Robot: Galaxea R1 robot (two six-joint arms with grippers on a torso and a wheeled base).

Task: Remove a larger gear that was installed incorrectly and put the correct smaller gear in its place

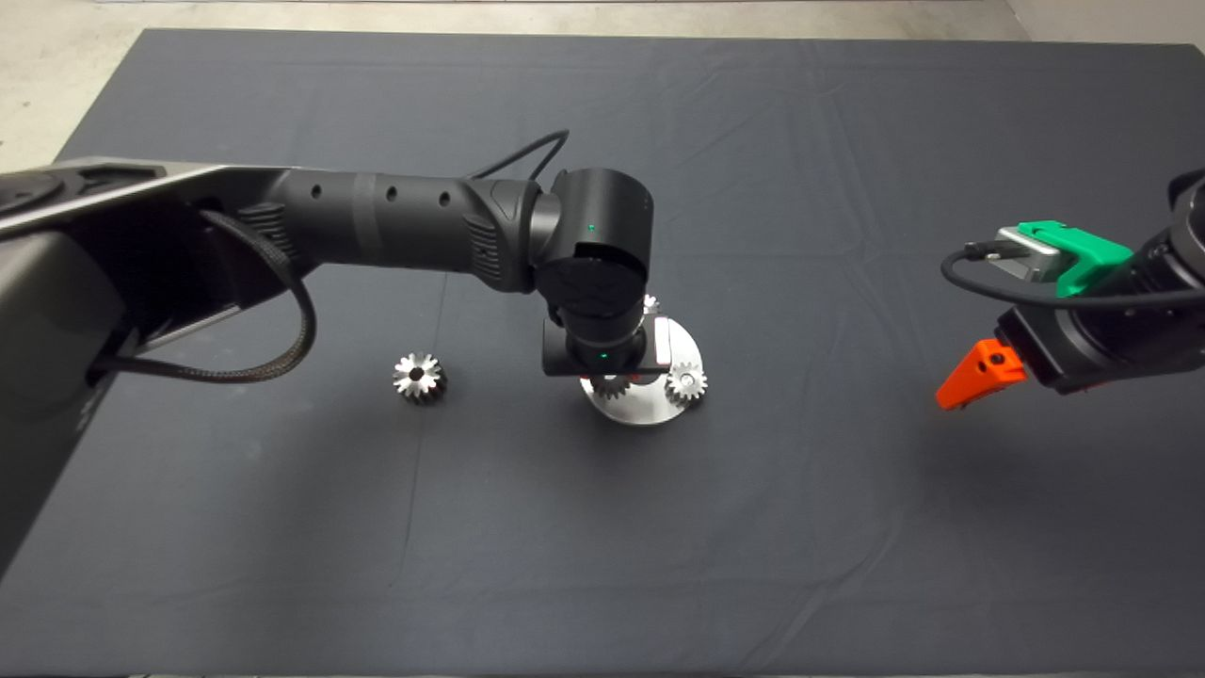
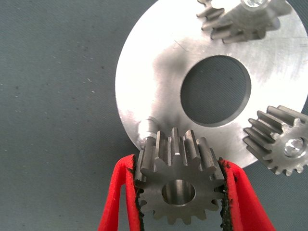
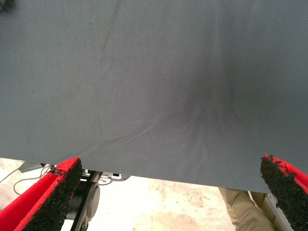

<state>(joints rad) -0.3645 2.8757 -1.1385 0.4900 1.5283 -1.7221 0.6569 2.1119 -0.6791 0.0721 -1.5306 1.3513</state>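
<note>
My left gripper (image 2: pixel 179 163) is shut on the smaller gear (image 2: pixel 178 178), a silver spur gear with a round centre hole. It holds the gear over the rim of the round silver plate (image 2: pixel 144 77), right beside a bare short peg (image 2: pixel 148 129). In the head view this gear (image 1: pixel 612 384) peeks out under the left wrist, above the plate (image 1: pixel 650 410). The larger gear (image 1: pixel 419 377), thick with silver teeth, lies on the mat left of the plate. My right gripper (image 1: pixel 970 377) hangs open and empty at the right edge; the right wrist view (image 3: pixel 168 166) shows its fingers wide apart.
Two more silver gears sit on the plate: one (image 2: pixel 284 139) at its near right side (image 1: pixel 687 381), one (image 2: pixel 240 19) at its far side (image 1: pixel 650 303). The plate has a large centre hole (image 2: pixel 216 89). A person's leg (image 3: pixel 240 211) shows beyond the mat edge.
</note>
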